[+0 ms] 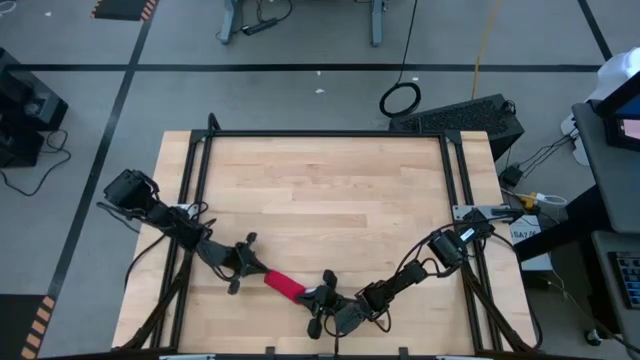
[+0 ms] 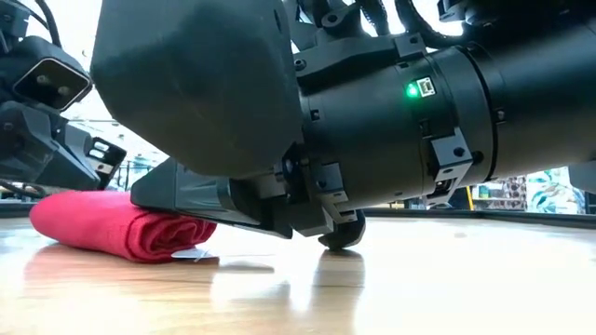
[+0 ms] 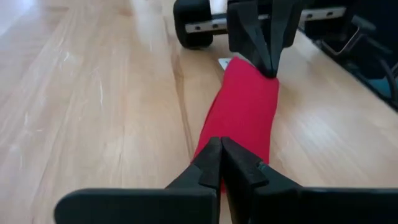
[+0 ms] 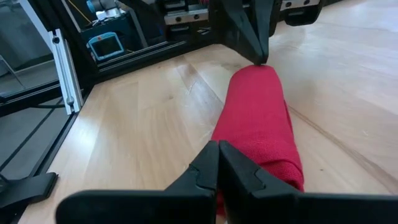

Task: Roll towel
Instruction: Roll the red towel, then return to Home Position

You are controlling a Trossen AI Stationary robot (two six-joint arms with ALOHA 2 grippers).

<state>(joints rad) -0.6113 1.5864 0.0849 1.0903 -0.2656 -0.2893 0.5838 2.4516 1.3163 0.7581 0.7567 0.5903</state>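
Pinning a rolled red towel (image 1: 284, 286) near the table's (image 1: 320, 190) front edge | left gripper (image 3: 221, 163) and right gripper (image 4: 217, 163) are pressing clenched tips at opposite ends | advisable: keeping pressure even so the roll is staying tight.

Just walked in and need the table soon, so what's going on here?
Two robot arms are working on a red towel near the front edge of the wooden table. It already lies as a tight roll. The left hand and the right hand are shut, one at each end of the roll.
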